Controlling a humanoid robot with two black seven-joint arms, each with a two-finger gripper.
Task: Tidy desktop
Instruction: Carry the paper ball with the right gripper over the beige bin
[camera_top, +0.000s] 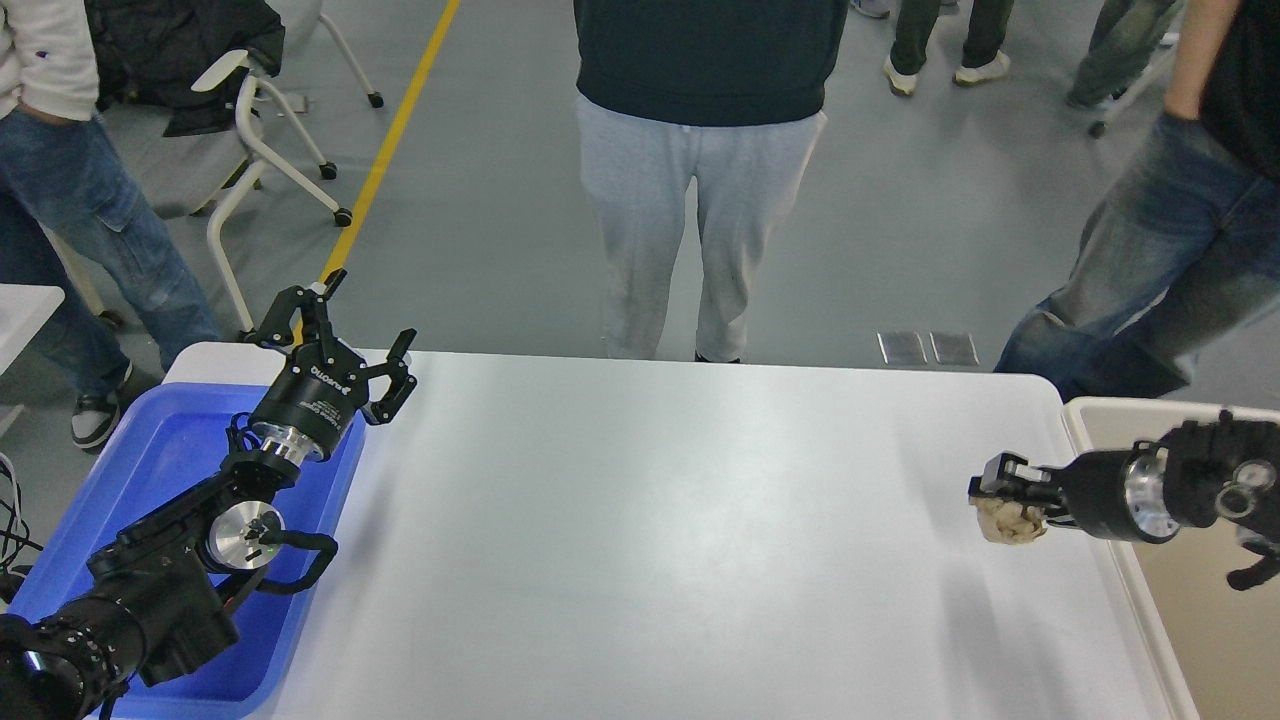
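one white desktop (640, 520) fills the middle and lower part of the frame, its far edge running across the centre. two bins flank it: one blue tray (150, 470) at lower left, one beige bin (1190, 560) at the right edge.

two black arms come in. the left gripper (365, 335) sits at centre left, above the tray's far corner and the desktop's left edge, its two fingers spread well apart with nothing between them. the right gripper (1005, 500) reaches in from the right edge, over the desktop's right side just beside the beige bin, and its fingers are clamped on one crumpled tan wad (1012, 522), which hangs under the fingertips, lifted clear of the surface, with a faint shadow below it.

besides that wad, the desktop shows only a soft glare in the middle.

beyond the table, one person in grey sweatpants (700, 220) stands at top centre, close to the far edge. one in jeans (70, 220) is at upper left, another in jeans (1160, 250) at upper right, and more legs show at the top right corner. one white chair (250, 150) with a dark coat stands at upper left, and one yellow line (390, 140) runs across the grey floor.
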